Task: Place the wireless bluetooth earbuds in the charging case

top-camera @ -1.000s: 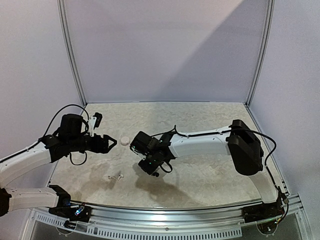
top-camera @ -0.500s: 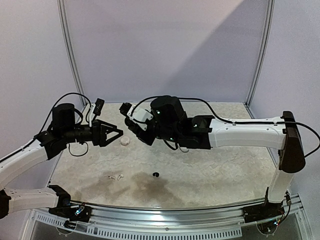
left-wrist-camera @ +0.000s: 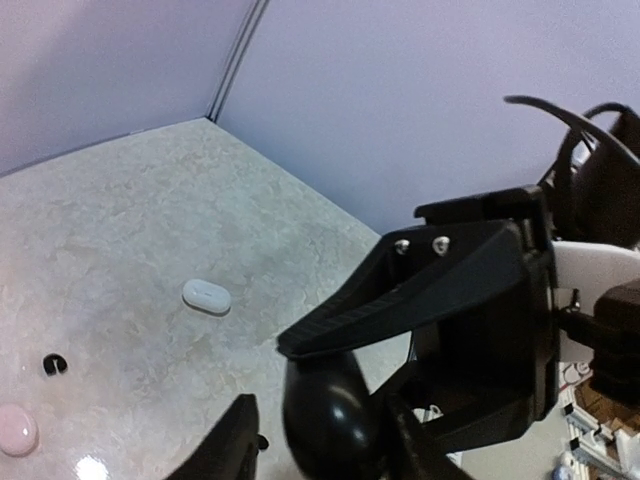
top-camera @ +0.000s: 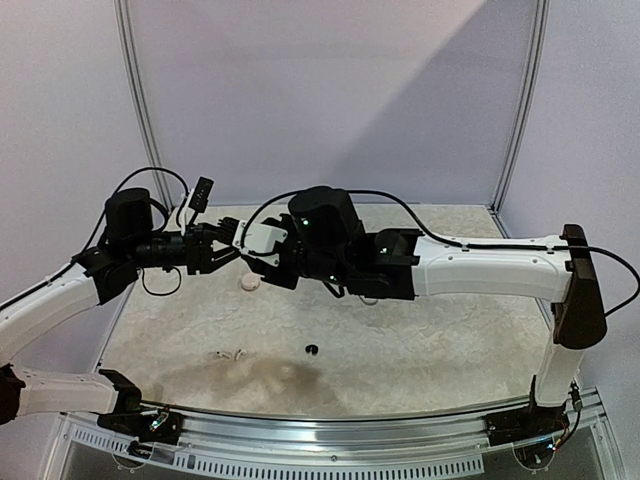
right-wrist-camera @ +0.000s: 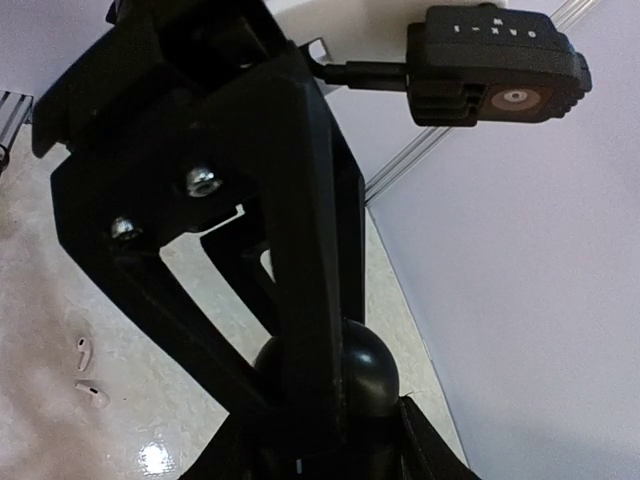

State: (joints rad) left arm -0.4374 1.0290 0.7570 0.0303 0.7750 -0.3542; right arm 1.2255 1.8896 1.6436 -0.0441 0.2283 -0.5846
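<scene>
- Step in hand, as judged: mid-air handover of the black charging case; no bud is seated yet.
- Right gripper: jaws are clamped on the case.
- Left gripper: jaws are set either side of the same case, with a gap seen at one finger; whether it grips cannot be told.
- The black earbud and white earbuds are left on the table, well below both jaws.
- Next: the left hold is to be confirmed before the right jaws are released.

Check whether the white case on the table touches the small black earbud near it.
Apart. The left wrist view shows bare tabletop between the white case and the small black earbud.
</scene>
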